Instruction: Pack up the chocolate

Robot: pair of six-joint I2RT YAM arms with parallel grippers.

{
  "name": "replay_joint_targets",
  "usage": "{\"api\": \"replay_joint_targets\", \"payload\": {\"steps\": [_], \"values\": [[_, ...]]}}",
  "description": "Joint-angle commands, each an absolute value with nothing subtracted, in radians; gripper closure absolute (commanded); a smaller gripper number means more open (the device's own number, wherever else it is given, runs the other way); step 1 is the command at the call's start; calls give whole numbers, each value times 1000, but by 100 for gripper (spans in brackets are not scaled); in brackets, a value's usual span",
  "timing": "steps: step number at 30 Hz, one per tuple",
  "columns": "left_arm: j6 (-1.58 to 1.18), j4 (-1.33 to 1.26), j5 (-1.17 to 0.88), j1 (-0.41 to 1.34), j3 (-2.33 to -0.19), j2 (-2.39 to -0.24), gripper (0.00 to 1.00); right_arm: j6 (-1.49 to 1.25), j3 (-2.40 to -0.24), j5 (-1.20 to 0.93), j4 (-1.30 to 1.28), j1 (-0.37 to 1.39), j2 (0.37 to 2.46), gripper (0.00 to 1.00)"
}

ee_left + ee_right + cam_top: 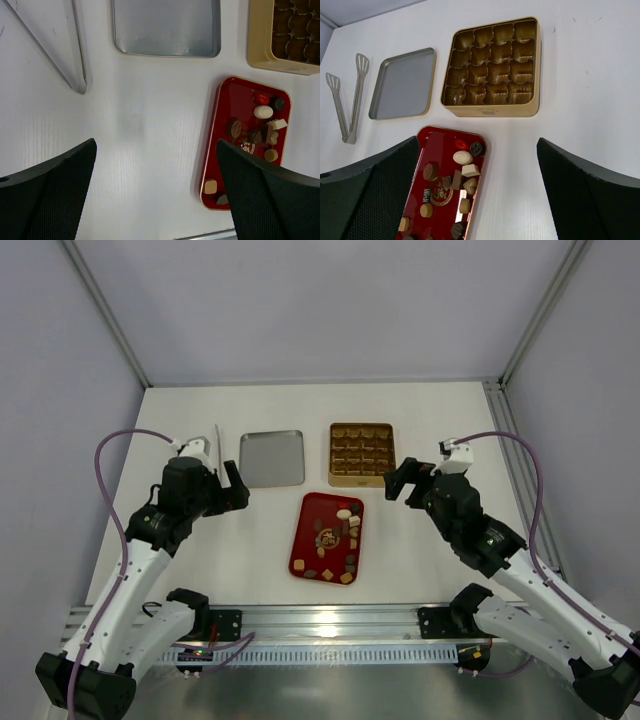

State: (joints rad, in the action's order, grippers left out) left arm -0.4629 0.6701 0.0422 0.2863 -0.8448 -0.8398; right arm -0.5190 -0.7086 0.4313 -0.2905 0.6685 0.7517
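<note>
A: Where does the chocolate (pixel 463 157) sit?

B: All of it lies loose on the red tray (pixel 310 510), in the middle of the tabletop (pixel 450 420): cream, tan and dark pieces, some touching. The gold tin (pixel 490 111) stands just beyond the tray, and none of its moulded compartments looks filled, so packing seems not yet begun.

A: And the arms?

B: The left gripper (pixel 237 487) hangs left of the tray with its jaws spread wide and nothing between them. The right gripper (pixel 400 480) hangs to the right, near the tin's corner, equally spread and empty.

A: How should the first pick go?

B: Probably by choosing a piece that stands apart, such as the tan square at the tray's near-left corner, coming straight down and closing gently. The pieces are tiny against those broad fingers, so a neighbour could be nudged. The tongs (pixel 347 107) lie at the far left, beside the tin's silver lid (pixel 272 458), untouched.

A: The surroundings?

B: A white, matt tabletop, pale grey walls with metal corner posts, and an aluminium rail (pixel 330 620) along the near edge carrying both bases.
</note>
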Motion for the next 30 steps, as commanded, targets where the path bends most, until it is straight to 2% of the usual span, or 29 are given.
{"api": "replay_joint_targets", "payload": {"steps": [1,8,17,25,30], "values": [[-457,643,69,288,-859,-831,0,-496,-721,411,-281,672,745,0],[-497,675,178,288,-876,-850,0,-465,-750,338,-307,670,795,0],[-534,690,356,273,-986,-1063,0,-425,-796,200,-261,672,902,0],[-505,595,284,131,-1057,-1345,0,-431,-802,109,-215,672,977,0],[-476,491,242,64,-1071,-1449,0,-431,-804,84,-209,672,988,0]]}}
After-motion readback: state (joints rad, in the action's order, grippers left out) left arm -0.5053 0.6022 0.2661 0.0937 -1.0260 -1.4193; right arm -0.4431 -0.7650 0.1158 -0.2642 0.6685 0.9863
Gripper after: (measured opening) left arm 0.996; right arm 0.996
